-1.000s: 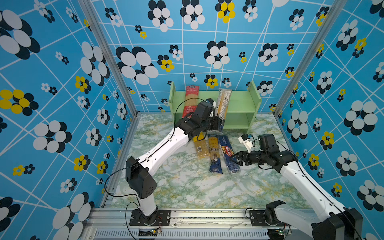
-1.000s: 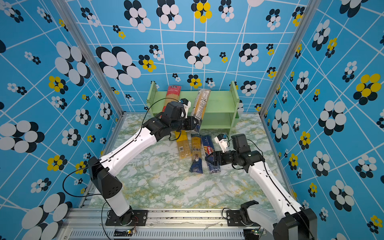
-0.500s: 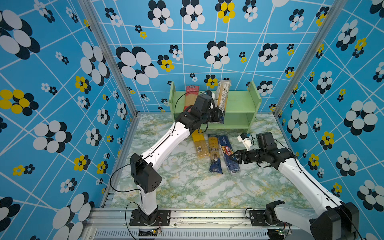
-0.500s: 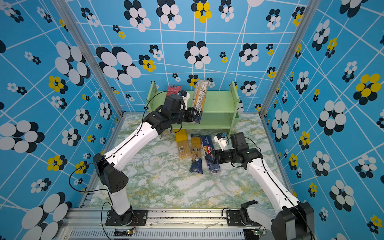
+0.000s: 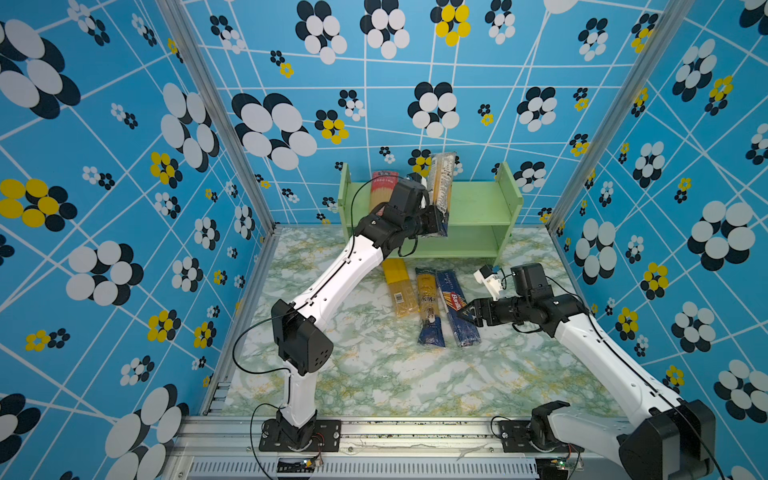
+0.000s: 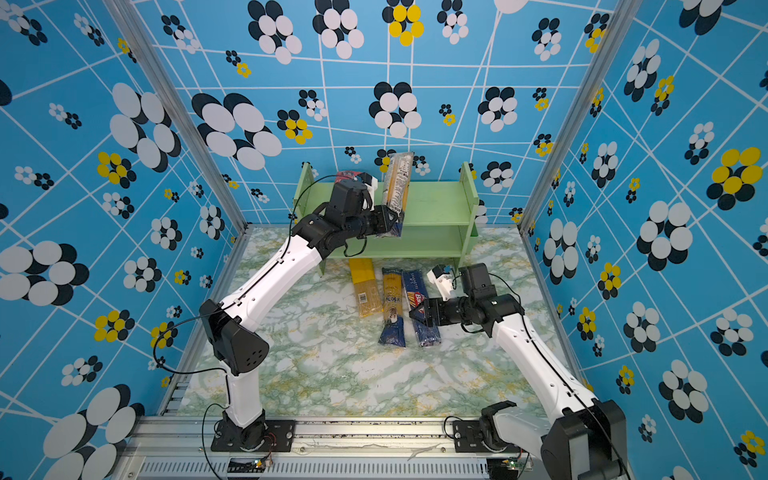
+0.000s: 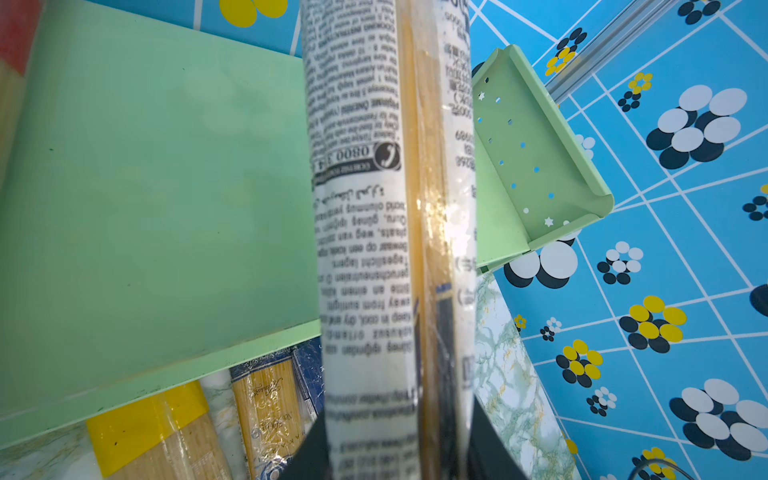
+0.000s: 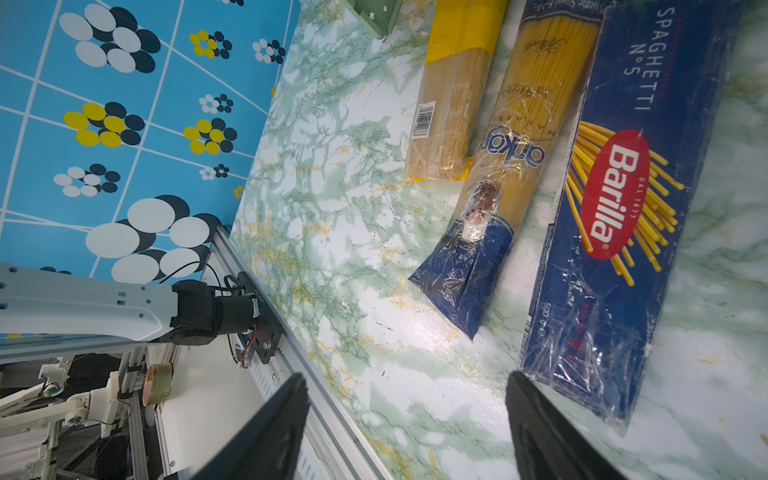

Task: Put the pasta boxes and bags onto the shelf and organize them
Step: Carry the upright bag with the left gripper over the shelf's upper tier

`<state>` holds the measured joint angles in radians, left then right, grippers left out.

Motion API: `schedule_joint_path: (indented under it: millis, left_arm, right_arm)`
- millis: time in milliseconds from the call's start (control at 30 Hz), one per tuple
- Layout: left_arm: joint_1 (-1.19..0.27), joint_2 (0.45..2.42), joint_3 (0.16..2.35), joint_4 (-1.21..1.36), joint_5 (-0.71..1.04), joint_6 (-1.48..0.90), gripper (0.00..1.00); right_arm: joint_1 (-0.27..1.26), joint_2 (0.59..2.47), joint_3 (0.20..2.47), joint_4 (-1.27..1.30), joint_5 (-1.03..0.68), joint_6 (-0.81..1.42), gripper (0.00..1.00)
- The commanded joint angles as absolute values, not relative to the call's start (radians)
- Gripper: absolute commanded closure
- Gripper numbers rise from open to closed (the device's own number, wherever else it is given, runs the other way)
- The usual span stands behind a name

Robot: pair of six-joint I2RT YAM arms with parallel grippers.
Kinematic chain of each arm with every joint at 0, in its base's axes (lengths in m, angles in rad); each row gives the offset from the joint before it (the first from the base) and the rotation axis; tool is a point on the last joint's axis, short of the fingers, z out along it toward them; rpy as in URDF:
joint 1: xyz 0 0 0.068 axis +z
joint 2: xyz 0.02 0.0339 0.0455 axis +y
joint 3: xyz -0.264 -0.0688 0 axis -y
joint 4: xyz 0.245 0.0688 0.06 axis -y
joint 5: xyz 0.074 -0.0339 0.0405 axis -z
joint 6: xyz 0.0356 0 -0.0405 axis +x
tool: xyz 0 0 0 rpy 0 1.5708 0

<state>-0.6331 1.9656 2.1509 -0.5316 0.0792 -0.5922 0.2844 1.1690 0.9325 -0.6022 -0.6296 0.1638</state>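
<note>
Spaghetti in a clear bag with dense black print [image 5: 441,183] [image 6: 397,178] [image 7: 361,208] is clamped near its lower end by the left gripper [image 5: 436,222] [image 6: 390,222], whose jaws are closed tight on it. The bag stands nearly upright with a slight tilt, its upper end rising above the top tier of the small pale-green two-tier shelf [image 5: 478,203] [image 6: 436,203] [image 7: 145,187]. Its lower end hangs in the air in front of the shelf. Beside it, at the left end of the top tier, a red-ended clear bag of spaghetti [image 5: 382,191] lies flat.

The right gripper [image 5: 462,312] [image 6: 415,311] [image 8: 405,376] hangs well above the green-and-white marbled tabletop [image 5: 374,374] with its jaws spread and nothing between them, near the edge of a dark blue Barilla spaghetti pack [image 5: 457,307] [image 8: 623,208] but not touching it. That pack lies flat in front of the shelf. Just beside it lies a blue-and-yellow bag of spaghetti [image 5: 428,303] [image 8: 498,166], and next to that a plain yellow bag with a barcode [image 5: 400,291] [image 8: 453,104], the three roughly parallel.
</note>
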Motion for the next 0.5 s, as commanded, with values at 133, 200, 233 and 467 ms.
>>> schedule_joint_path:
  millis: [133,200,233,467]
  left_arm:
    - [-0.603,2.003,2.297,-0.435,0.060,-0.595,1.00]
    - [-0.597,2.013,2.307,-0.440,0.054,-0.597,1.00]
    - [-0.594,2.017,2.311,-0.443,0.048,-0.596,1.00]
    - [-0.586,2.031,2.322,-0.459,0.007,-0.586,1.00]
  right_arm:
    - [0.277,1.178,0.956,-0.619,-0.616,0.143,0.23]
    - [0.278,1.180,0.956,-0.619,-0.617,0.142,0.23]
    - [0.277,1.181,0.957,-0.619,-0.617,0.142,0.23]
    - [0.277,1.193,0.959,-0.614,-0.621,0.141,0.23]
